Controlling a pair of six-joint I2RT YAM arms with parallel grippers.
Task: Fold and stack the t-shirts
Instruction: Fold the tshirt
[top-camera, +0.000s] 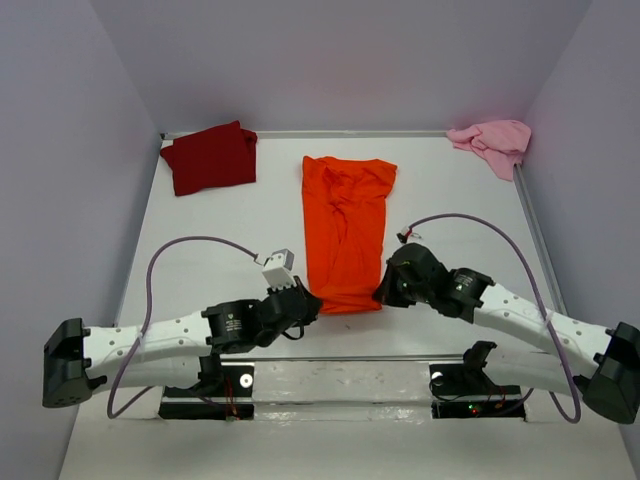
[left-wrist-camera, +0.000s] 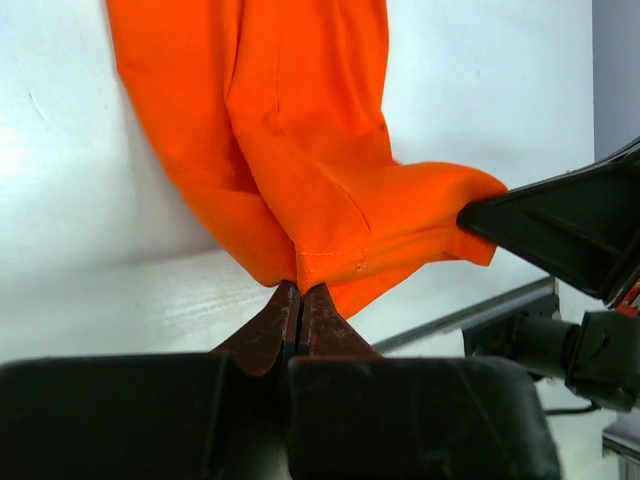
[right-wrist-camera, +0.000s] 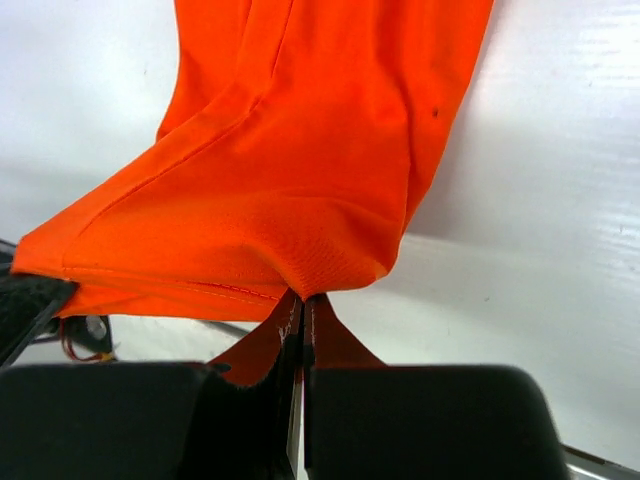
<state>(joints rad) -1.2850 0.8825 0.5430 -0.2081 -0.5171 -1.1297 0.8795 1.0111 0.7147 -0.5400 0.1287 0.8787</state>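
Top external: left gripper (top-camera: 314, 303) and right gripper (top-camera: 382, 294) pinch the limp, light orange t-shirt (top-camera: 345, 215) by its six-o'clock hem corners.

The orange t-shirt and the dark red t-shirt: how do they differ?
The orange t-shirt is a long strip mid-table; the dark red t-shirt is a compact bundle at the far left corner. The left tool and right tool pinch the orange t-shirt; nothing touches the dark red t-shirt. Both are plain cloth.
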